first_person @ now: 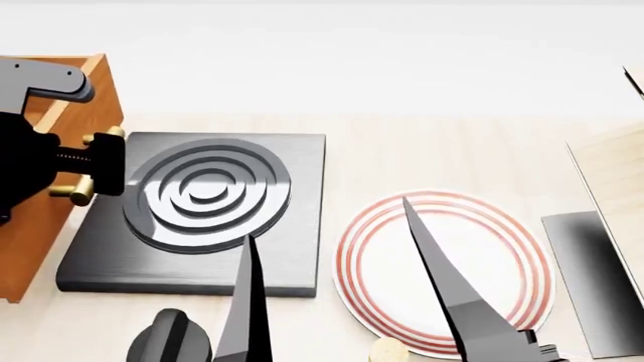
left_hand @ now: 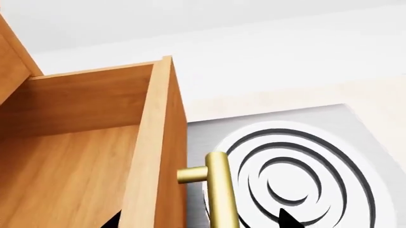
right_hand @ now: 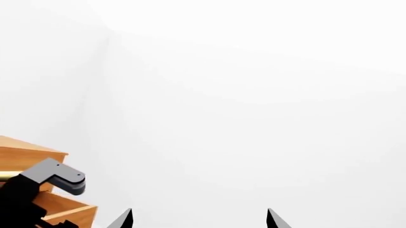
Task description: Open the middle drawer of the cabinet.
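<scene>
The middle drawer (left_hand: 76, 161) stands pulled out of the cabinet (left_hand: 9, 57), its empty wooden inside showing. Its brass bar handle (left_hand: 219, 190) stands off the drawer front on a short post. My left gripper (left_hand: 199, 219) is open and straddles the drawer front and handle, one fingertip (left_hand: 113, 219) inside the drawer and the other outside the handle. In the head view the drawer (first_person: 60, 219) is at the far left with my left gripper (first_person: 101, 162) at its handle (first_person: 72, 194). My right gripper (first_person: 328, 219) is open and empty, held above the table.
A dark grey hob plate with ringed burner (first_person: 201, 196) lies right beside the drawer front. A white plate with red rings (first_person: 523, 249) lies to its right. A pale wood box (first_person: 614, 181) and a dark slab (first_person: 593, 279) are at the far right. A dark knob (first_person: 171, 339) sits near the front.
</scene>
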Motion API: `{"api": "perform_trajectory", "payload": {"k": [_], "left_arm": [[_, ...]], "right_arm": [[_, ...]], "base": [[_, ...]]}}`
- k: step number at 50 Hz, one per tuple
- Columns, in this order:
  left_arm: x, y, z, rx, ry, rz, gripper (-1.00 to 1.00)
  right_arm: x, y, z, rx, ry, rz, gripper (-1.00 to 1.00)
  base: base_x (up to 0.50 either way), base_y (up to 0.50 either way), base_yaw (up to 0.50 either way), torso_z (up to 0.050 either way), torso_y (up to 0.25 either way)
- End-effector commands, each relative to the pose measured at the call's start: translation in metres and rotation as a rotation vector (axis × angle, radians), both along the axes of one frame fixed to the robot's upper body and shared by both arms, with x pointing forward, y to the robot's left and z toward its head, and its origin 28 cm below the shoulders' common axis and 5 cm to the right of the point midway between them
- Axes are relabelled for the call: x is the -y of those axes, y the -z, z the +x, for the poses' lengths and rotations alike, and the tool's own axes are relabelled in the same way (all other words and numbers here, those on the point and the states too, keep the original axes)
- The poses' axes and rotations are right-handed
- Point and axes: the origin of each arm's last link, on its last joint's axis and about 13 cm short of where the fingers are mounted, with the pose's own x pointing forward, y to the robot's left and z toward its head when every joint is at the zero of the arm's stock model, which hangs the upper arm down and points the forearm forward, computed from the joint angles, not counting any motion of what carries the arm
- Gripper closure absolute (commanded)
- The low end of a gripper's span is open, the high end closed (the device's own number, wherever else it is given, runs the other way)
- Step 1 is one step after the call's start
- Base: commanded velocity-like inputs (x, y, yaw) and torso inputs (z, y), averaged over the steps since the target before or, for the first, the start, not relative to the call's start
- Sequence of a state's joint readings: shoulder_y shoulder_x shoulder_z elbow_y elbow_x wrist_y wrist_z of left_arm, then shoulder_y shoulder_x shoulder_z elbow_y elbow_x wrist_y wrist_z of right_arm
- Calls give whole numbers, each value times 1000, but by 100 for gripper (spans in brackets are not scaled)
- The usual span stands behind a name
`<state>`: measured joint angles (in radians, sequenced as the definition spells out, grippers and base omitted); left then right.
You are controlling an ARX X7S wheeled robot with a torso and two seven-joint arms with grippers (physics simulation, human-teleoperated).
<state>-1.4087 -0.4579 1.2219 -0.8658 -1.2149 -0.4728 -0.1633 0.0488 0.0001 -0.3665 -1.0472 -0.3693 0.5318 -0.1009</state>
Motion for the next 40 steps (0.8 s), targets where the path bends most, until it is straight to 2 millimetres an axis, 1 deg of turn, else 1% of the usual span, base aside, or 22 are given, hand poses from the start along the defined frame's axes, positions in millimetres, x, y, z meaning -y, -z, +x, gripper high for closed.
{"api": "perform_trajectory", "payload": {"k": [1, 16, 29, 40], "left_arm": [[15, -5, -5, 0, 82, -41, -100], [26, 0, -7, 0, 87, -33, -100], [41, -6, -15, 24, 125, -63, -100], [47, -6, -18, 27, 142, -71, -100]], "right_arm": [[0, 0, 0, 0, -3, -1, -100], [0, 1, -1, -2, -8, -5, -100], [0, 1, -1, -2, -10, -10, -100], [-1, 1, -2, -1, -13, -13, -100]], "base": [[0, 0, 0, 0, 0], [0, 0, 0, 0, 2], [0, 0, 0, 0, 1], [0, 0, 0, 0, 0]]}}
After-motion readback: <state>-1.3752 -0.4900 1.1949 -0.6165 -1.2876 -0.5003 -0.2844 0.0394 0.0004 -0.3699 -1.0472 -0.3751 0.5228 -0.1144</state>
